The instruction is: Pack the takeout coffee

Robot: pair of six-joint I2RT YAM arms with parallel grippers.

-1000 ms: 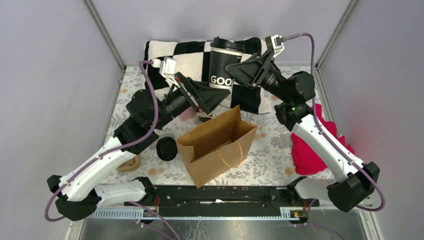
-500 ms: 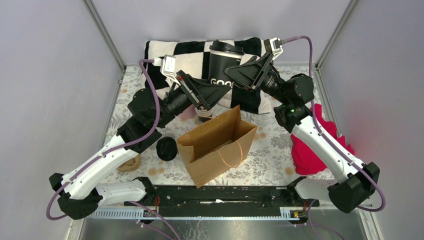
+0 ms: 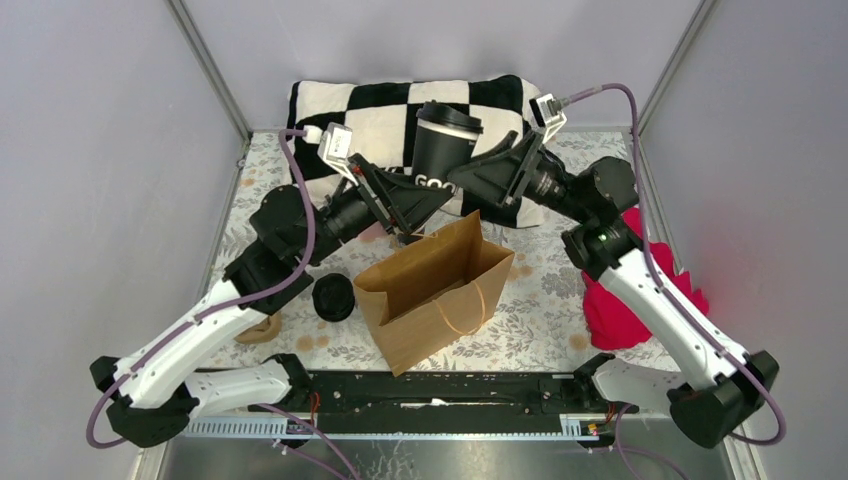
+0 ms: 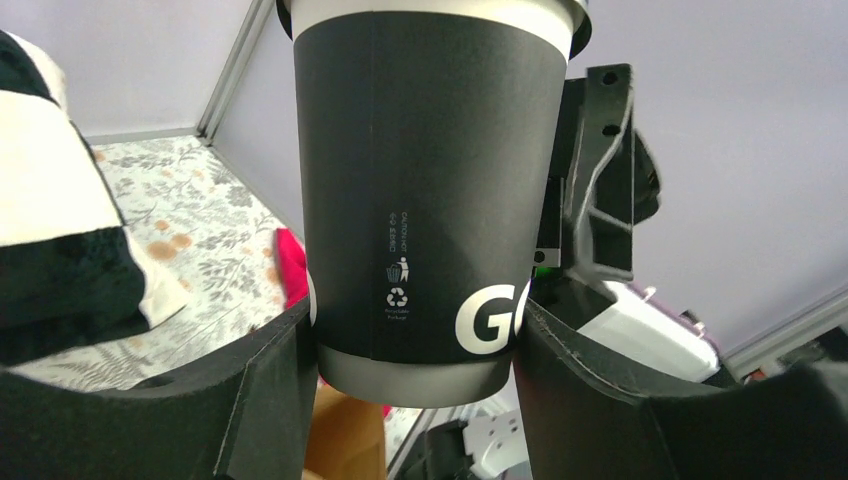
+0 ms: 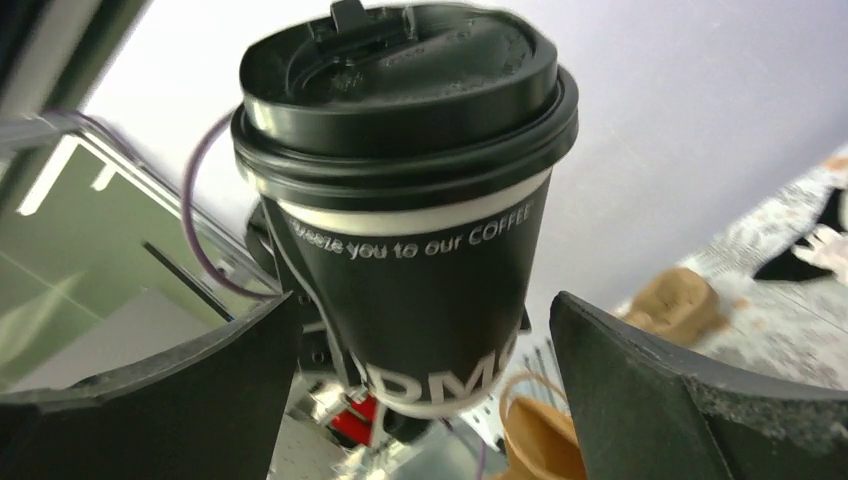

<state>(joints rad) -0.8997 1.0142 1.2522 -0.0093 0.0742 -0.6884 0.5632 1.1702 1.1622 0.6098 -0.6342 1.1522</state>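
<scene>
The takeout coffee [image 3: 445, 150], a black cup with white lettering and a black lid, hangs tilted in the air above the back edge of an open brown paper bag [image 3: 435, 290]. My left gripper [image 3: 425, 192] is shut on the cup's lower part. In the left wrist view both fingers [image 4: 270, 390] press the sides of the cup [image 4: 430, 200] near its base. My right gripper [image 3: 465, 178] stands open beside the cup. In the right wrist view there is a gap between the cup [image 5: 420, 250] and each side of the right gripper [image 5: 425, 320].
A black-and-white checkered cushion [image 3: 380, 105] lies at the back. A lone black lid [image 3: 333, 297] and tan paper cups [image 3: 258, 328] lie left of the bag. A red cloth [image 3: 630, 290] lies at the right. Metal frame posts stand at both back corners.
My left jaws have closed onto the cup's base. My right gripper has opened and let go of the cup, which now tilts and sits slightly lower.
</scene>
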